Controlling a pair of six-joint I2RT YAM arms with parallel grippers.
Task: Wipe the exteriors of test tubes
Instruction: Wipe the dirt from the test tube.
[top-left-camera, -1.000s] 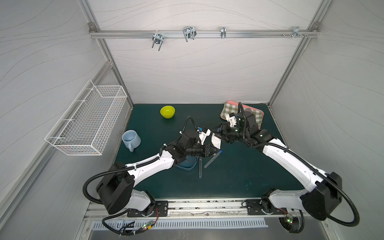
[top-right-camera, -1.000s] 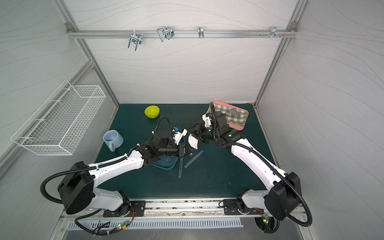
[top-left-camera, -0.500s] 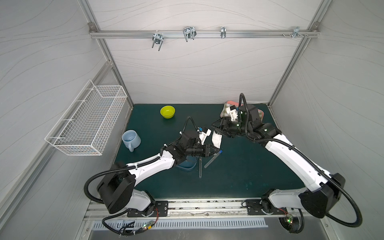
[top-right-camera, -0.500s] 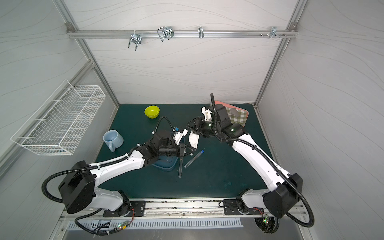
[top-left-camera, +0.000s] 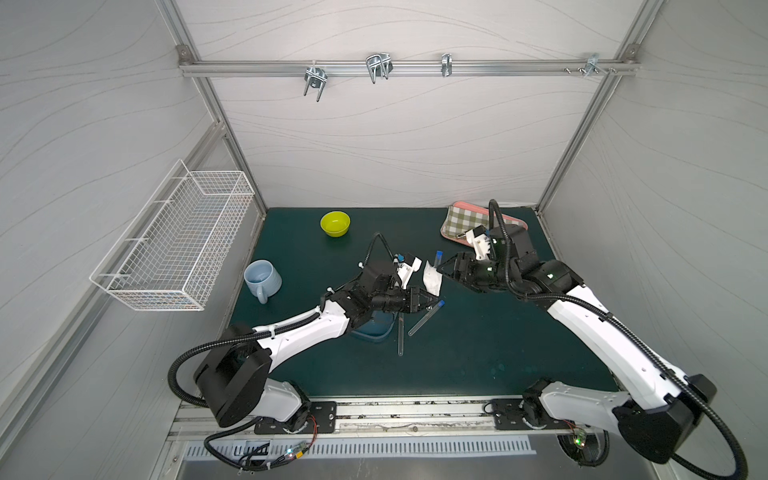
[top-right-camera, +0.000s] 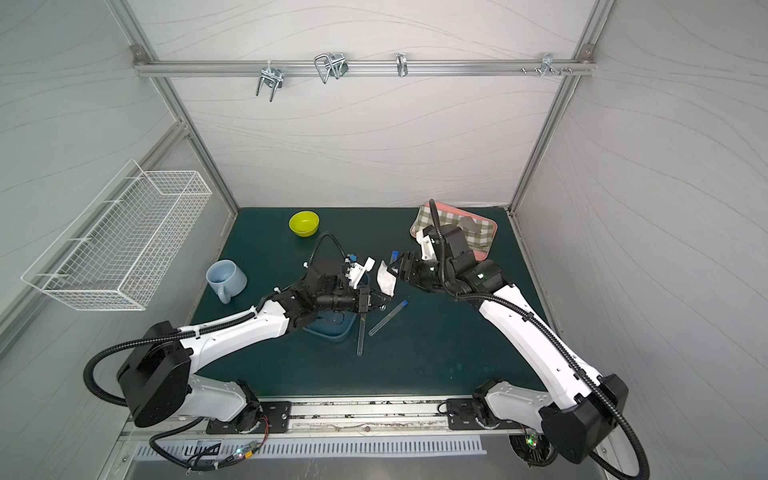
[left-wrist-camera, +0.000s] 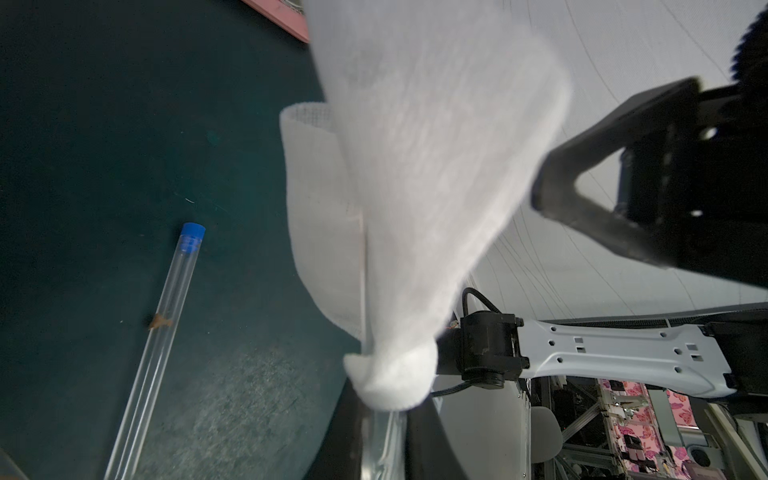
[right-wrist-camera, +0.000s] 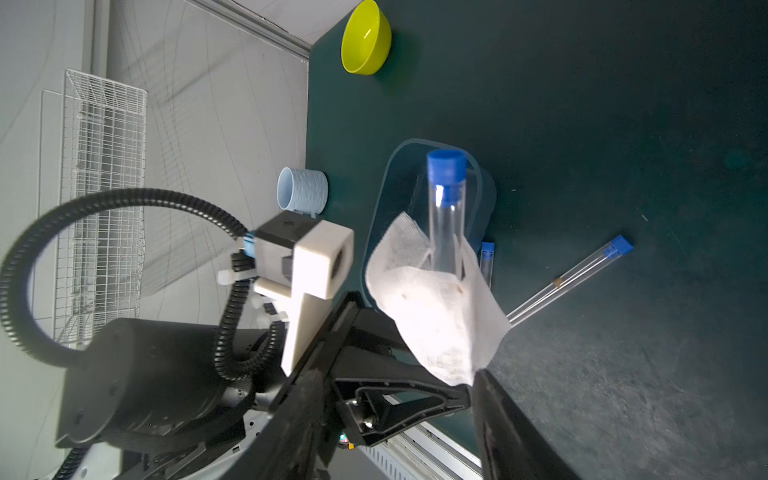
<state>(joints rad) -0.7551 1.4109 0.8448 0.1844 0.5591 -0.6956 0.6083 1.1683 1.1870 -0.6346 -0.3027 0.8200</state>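
The white-and-black left arm (top-left-camera: 307, 332) reaches from its base at 7 o'clock toward the centre, forearm low and nearly level, its black parallel left gripper (top-left-camera: 430, 297) aimed toward 3 o'clock. Its jaws are clamped on the lower end of a clear blue-capped test tube (right-wrist-camera: 445, 216), which stands out of a white gauze cloth (right-wrist-camera: 436, 324). The white-and-black right arm (top-left-camera: 602, 328) climbs from 5 o'clock toward 11 o'clock, then bends at the wrist so the black right gripper (top-left-camera: 444, 272) faces 9 o'clock, near the other gripper's tips. Its fingers (right-wrist-camera: 511, 424) stand apart on either side of the cloth's lower corner.
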